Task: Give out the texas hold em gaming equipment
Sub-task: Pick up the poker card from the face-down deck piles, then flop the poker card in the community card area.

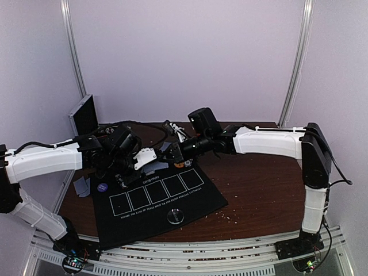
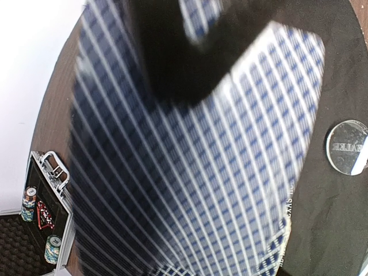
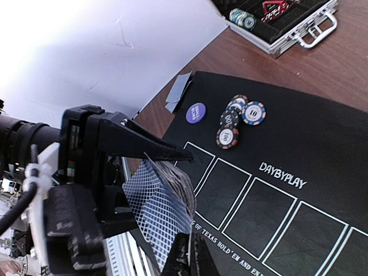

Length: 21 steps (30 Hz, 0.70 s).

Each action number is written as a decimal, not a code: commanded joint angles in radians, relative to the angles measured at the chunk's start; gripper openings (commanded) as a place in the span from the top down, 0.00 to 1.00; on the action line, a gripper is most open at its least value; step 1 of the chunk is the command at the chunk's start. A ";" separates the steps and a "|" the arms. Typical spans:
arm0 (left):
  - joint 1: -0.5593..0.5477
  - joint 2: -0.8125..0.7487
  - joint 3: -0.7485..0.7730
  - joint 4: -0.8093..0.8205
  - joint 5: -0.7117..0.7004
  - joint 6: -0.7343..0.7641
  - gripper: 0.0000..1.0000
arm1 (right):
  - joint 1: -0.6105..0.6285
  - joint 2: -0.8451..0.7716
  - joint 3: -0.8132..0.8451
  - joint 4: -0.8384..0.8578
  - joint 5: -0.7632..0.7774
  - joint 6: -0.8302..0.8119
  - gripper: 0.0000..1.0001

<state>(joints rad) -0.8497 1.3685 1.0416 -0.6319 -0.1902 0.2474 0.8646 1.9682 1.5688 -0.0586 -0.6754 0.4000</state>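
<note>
cards (image 3: 158, 213): thin, light, slick, bendy stack, aloft over the edge of the black mat (image 3: 299, 144) | left gripper (image 1: 150, 161): grasping the stack by its opposite edges | right gripper (image 3: 184, 256): clenched at its lower corner | grip advice: pinch one free edge; slide off gently

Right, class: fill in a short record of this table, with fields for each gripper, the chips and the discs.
left gripper: holds fanned playing cards above the mat
right gripper: shut on those cards' lower edge
poker chips: clustered on the mat
purple disc: on the mat, near the chips
clear disc: on the mat, near its front edge
</note>
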 commanded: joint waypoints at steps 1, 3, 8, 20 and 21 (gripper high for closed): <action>0.008 0.007 -0.004 0.025 -0.029 -0.042 0.46 | -0.028 -0.077 0.009 -0.055 0.051 -0.055 1.00; 0.019 0.015 -0.004 0.019 -0.035 -0.062 0.46 | -0.031 -0.099 0.008 -0.071 0.070 -0.085 1.00; 0.075 0.014 -0.002 0.017 -0.029 -0.116 0.46 | -0.044 -0.139 0.008 -0.128 0.145 -0.142 1.00; 0.276 -0.008 0.024 0.013 -0.074 -0.239 0.46 | 0.031 -0.209 -0.096 -0.113 0.634 -0.393 1.00; 0.294 -0.007 0.029 0.011 -0.086 -0.248 0.46 | 0.060 -0.204 -0.112 -0.089 0.665 -0.419 1.00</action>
<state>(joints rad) -0.6212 1.3819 1.0416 -0.6373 -0.2317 0.0669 0.8364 1.7775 1.5185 -0.2073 -0.2188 0.1238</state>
